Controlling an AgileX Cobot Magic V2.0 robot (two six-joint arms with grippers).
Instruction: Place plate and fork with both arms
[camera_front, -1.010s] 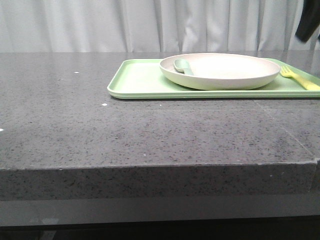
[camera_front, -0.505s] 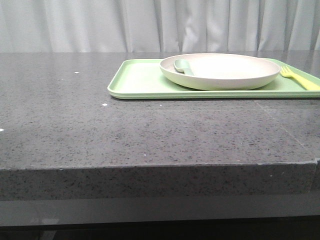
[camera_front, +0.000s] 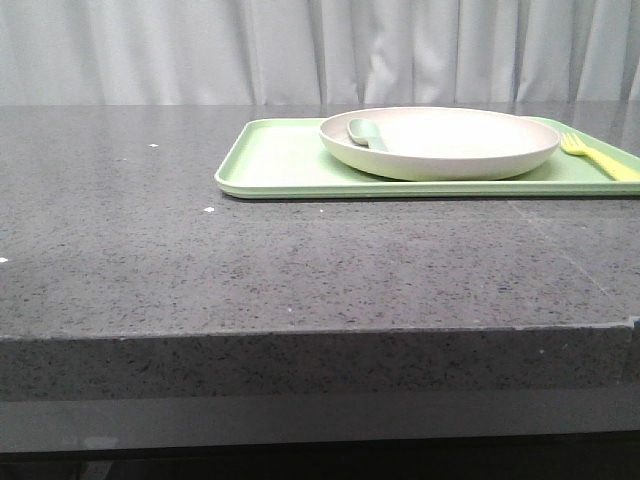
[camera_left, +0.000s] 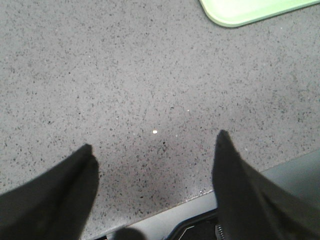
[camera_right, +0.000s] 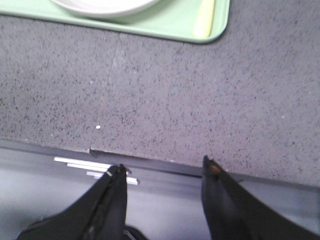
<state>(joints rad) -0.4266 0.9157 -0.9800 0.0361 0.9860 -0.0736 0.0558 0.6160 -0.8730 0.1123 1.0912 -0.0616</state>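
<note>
Front view: plate (camera_front: 440, 142) sits on the green tray (camera_front: 280, 165), far side of the grey surface (camera_front: 250, 260), w/ a sage spoon (camera_front: 366, 133) lying in it by the rim. Fork (camera_front: 598, 158) lies flat on the tray just beside the plate, at its right end, tines pointing away from the tray's edge. No arms in this shot. Left wrist cam: left gripper (camera_left: 155, 150) hangs over bare surface near the front edge, jaws spread wide, nothing between them; only a tray corner shows. Right gripper (camera_right: 162, 175) same story, jaws apart and empty, parked over the front edge, tray end w/ fork ahead. Handling, my read: plate looks stiff, matte, prob light but wide, so pinch the raised rim and keep it level, spoon could slide. Fork's small, thin, slick plastic lying flat; grab mid-handle, across the narrow width.
</note>
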